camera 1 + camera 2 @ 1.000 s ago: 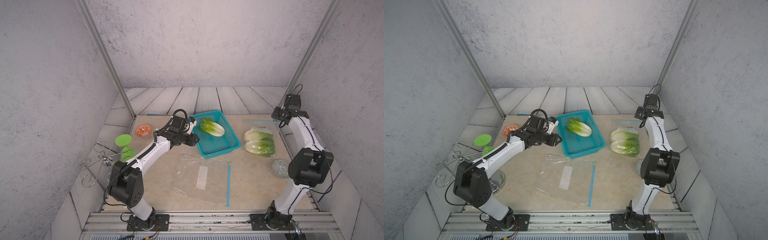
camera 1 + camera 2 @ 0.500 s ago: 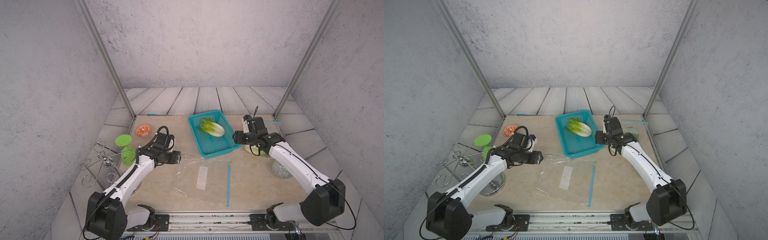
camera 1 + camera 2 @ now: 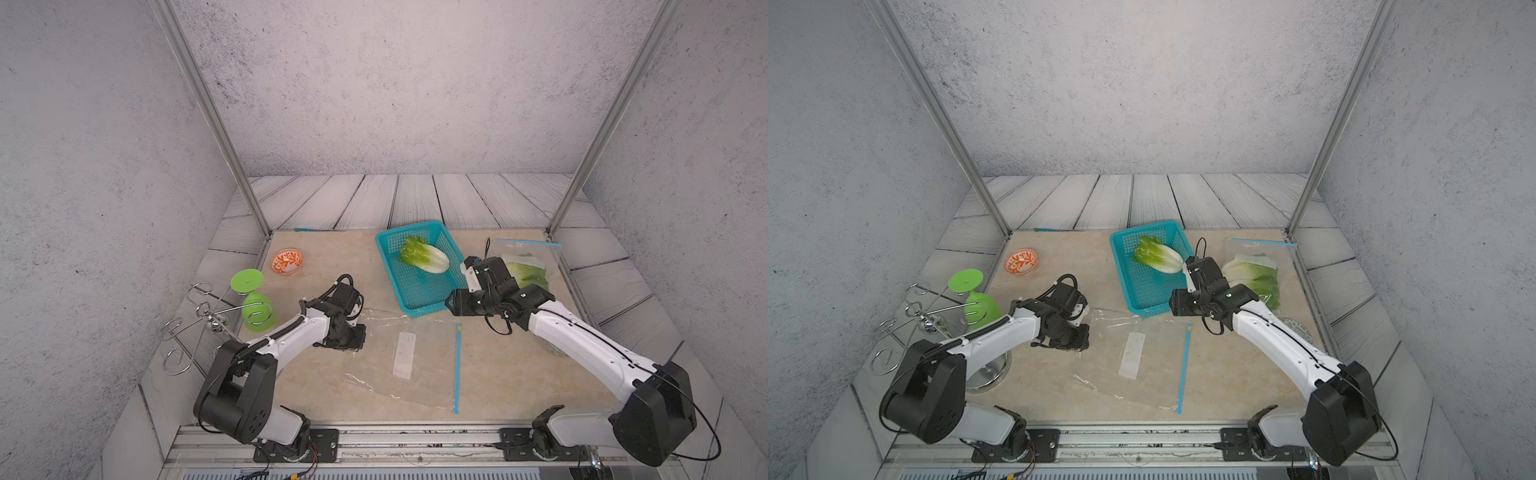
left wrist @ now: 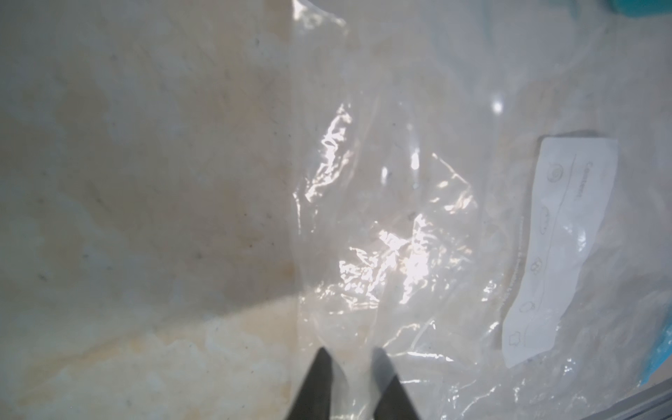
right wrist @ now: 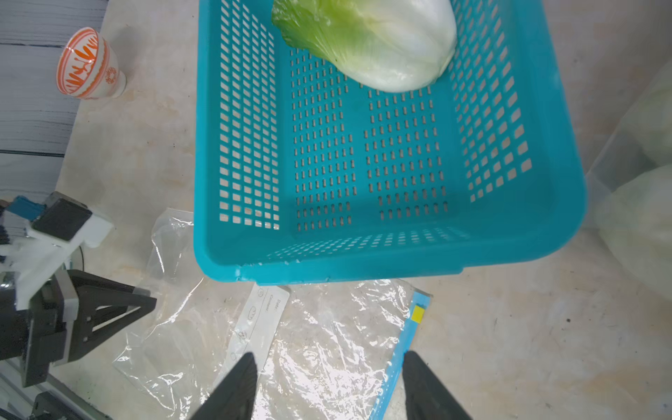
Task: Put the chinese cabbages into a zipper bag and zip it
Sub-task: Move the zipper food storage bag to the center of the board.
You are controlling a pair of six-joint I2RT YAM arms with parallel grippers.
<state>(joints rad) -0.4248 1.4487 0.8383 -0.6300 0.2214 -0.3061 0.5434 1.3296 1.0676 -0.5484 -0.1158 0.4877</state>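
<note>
Right fingers [image 5: 236,389] above basket's front right corner

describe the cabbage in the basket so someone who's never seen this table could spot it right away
Find the teal mesh basket at the back middle of the beige table. The chinese cabbage lies alone inside it, at its far end. The other two cabbages sit inside a clear bag beside the basket; only this one is unbagged.
</note>
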